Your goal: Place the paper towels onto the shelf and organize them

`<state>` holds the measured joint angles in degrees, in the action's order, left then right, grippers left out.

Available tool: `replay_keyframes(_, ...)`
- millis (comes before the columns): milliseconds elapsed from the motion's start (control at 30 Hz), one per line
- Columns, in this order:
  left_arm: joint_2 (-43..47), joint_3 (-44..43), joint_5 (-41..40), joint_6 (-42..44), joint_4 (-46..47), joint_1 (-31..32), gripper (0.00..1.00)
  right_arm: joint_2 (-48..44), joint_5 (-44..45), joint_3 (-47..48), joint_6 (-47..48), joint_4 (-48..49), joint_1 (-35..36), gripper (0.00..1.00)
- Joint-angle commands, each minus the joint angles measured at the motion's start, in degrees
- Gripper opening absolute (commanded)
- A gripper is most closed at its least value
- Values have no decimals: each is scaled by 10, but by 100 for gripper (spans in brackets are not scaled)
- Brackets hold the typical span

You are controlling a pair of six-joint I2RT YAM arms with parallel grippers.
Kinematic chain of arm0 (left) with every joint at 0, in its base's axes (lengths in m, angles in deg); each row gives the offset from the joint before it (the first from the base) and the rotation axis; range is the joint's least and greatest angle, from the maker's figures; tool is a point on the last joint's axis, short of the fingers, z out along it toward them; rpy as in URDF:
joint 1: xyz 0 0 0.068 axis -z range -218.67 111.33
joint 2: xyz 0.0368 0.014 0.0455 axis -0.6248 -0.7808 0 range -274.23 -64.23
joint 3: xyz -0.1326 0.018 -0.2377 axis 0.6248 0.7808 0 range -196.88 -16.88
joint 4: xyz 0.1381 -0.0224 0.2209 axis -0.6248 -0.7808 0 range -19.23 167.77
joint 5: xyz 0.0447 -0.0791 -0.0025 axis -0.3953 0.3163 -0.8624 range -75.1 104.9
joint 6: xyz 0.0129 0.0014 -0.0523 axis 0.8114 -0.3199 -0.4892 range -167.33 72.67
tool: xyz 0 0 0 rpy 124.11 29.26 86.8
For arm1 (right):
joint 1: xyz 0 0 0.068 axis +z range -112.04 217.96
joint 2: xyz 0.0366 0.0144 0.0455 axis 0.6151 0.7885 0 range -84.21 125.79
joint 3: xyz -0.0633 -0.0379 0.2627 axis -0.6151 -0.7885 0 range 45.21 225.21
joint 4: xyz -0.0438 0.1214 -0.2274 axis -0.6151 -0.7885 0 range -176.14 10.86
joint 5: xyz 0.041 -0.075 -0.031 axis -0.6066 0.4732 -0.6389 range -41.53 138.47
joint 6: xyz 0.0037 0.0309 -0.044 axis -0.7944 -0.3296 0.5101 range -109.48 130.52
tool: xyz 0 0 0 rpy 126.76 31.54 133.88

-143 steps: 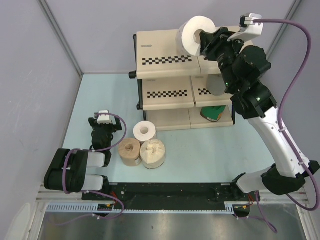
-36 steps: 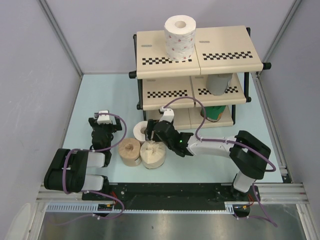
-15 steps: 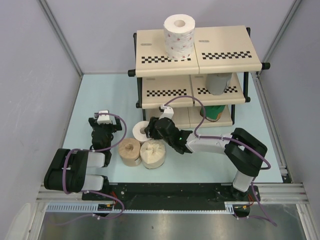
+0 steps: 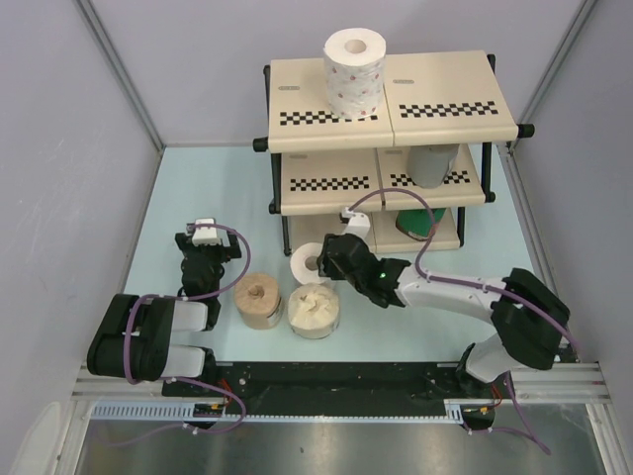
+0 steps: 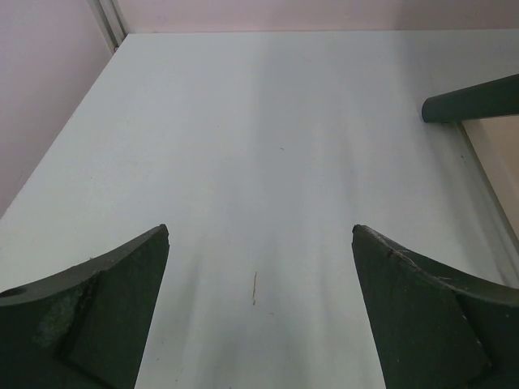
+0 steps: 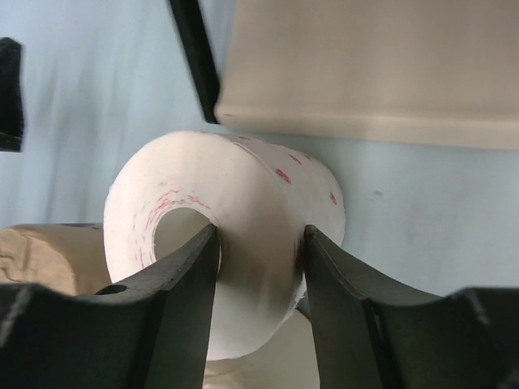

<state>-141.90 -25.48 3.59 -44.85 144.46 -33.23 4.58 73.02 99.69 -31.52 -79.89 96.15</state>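
The shelf (image 4: 326, 109) stands at the back. One white red-dotted roll (image 4: 354, 59) stands on its top tier, the grey roll (image 4: 430, 164) on the middle tier, the green roll (image 4: 422, 224) on the bottom tier. My right gripper (image 4: 329, 262) is shut on the second white red-dotted roll (image 4: 309, 265), one finger in its centre hole, one outside its wall (image 6: 251, 219). The tan-brown roll (image 4: 257, 300) and the cream roll (image 4: 315, 311) stand on the table just in front. My left gripper (image 4: 203, 244) is open and empty, left of the tan-brown roll.
In the right wrist view the shelf's bottom panel (image 6: 365, 73) and a black frame leg (image 6: 193, 57) lie just beyond the held roll, with the tan-brown roll (image 6: 40, 255) at the left. The left wrist view shows bare table and a black shelf tube (image 5: 470, 97).
My right arm came down from the top tier, leaving one white roll there, and took hold of the second white roll. Roll and gripper shifted right; the cream roll also moved slightly right.
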Motion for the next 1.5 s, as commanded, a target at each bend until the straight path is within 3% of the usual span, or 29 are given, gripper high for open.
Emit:
replay_keyframes(0, 8, -7, 12, -4, 21, -2, 100, -89, 26, -36, -16, -37, -13, 48)
replay_keyframes(367, 9, -7, 12, -4, 22, -2, 100, -284, 66, -117, -10, -158, -49, 48)
replay_keyframes(667, 8, -7, 12, -4, 21, -2, 100, -437, 90, -112, 53, -255, -49, 45)
replay_keyframes(833, 9, -7, 12, -4, 21, -2, 100, -506, 95, -63, 92, -297, -45, 44)
replay_keyframes(1100, 9, -7, 12, -3, 21, -3, 100, -528, 81, 47, 173, -312, -42, 44)
replay_keyframes(1467, 8, -7, 12, -4, 21, -2, 100, -496, 89, 197, 309, -222, -41, 46)
